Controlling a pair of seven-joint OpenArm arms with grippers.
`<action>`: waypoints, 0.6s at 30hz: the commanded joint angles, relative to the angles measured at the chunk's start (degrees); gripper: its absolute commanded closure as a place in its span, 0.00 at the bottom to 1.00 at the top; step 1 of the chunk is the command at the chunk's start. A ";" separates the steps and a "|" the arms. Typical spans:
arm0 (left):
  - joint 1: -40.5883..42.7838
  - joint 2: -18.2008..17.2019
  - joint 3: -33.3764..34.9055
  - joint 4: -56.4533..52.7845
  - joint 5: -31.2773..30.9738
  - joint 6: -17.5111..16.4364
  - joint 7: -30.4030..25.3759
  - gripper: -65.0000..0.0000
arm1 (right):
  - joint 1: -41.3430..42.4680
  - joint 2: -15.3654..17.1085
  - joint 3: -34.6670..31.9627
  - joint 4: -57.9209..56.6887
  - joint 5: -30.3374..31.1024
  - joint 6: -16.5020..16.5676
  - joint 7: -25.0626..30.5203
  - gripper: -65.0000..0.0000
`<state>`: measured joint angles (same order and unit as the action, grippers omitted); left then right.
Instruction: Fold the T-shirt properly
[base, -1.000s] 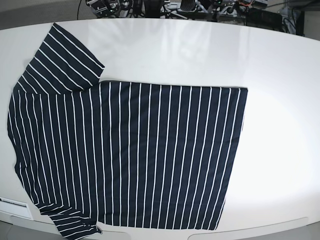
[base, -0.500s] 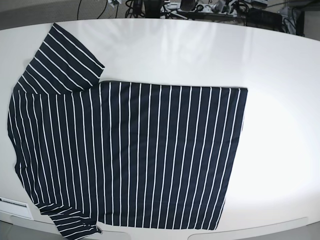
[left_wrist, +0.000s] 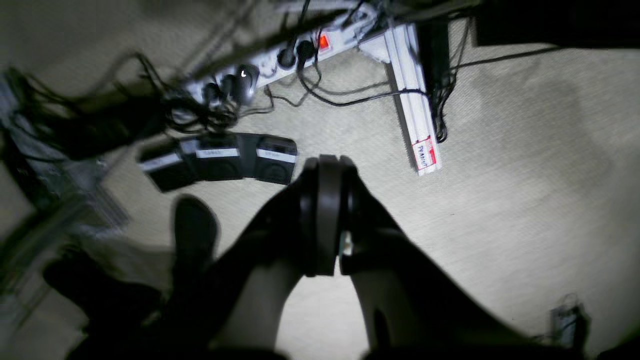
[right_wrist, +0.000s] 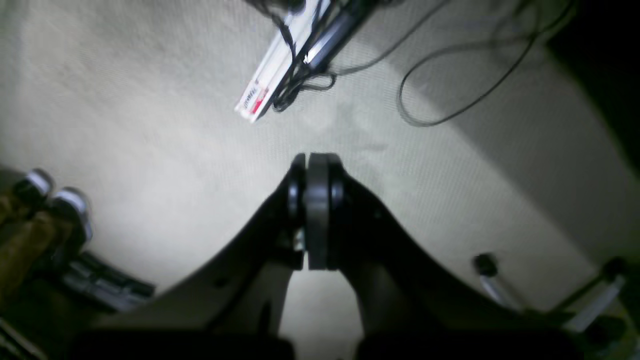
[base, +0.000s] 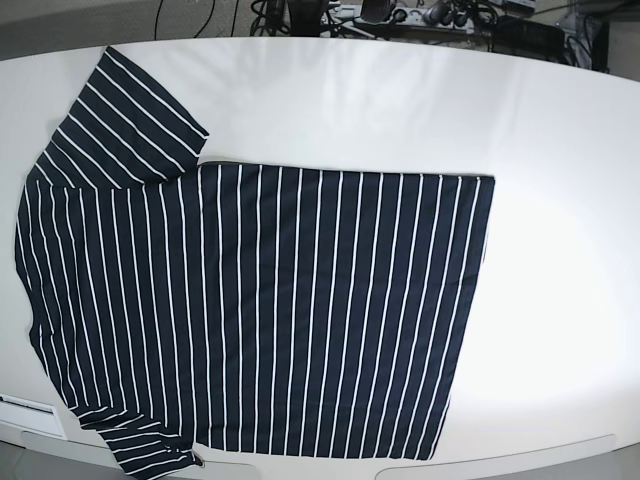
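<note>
From the base view I see the smooth white oval table (base: 560, 250), glossy under the lights, its near rim curving along the bottom of the picture. Spread flat on it lies the large dark navy short-sleeved cloth T-shirt with thin white stripes (base: 270, 310), taking up the left and middle of the tabletop. Its stripes run from near edge to far edge across the body. The hem is a straight edge facing right, the shoulders lie at the left, one sleeve reaches the near rim at lower left, and the other sleeve angles toward the far left corner. The cloth looks smooth, with no folds that I can make out. Bare white surface lies to the right of the hem and in a wide band beyond the shirt's far edge. Past the far rim I see a dark tangle of cables and equipment (base: 400, 15) on the grey floor. Neither arm shows above the table. Both wrist cameras look down on pale carpet (left_wrist: 525, 165): the left gripper (left_wrist: 327, 170) has its black fingers clenched together with nothing between them, above a white power strip (left_wrist: 295, 55) and black foot pedals (left_wrist: 220, 162); the right gripper (right_wrist: 315, 165) is likewise clenched and empty, near loose black cables (right_wrist: 450, 85).
</note>
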<state>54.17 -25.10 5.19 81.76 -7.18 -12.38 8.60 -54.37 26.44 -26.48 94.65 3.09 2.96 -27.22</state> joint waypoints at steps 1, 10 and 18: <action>2.97 -1.44 -0.09 2.95 -0.28 -0.17 -0.57 1.00 | -2.78 1.16 0.02 2.78 -0.79 -0.50 -0.63 1.00; 17.33 -6.21 -9.11 25.29 1.79 -0.04 2.43 1.00 | -18.05 2.29 7.69 22.80 -7.10 -4.26 -3.93 1.00; 20.83 -6.64 -17.90 40.06 1.81 -0.26 6.23 1.00 | -20.63 2.08 20.02 37.33 -7.82 -3.87 -9.49 1.00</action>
<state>74.08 -31.53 -12.56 121.25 -5.34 -12.47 15.55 -73.65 28.47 -6.37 131.48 -4.73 -1.06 -36.67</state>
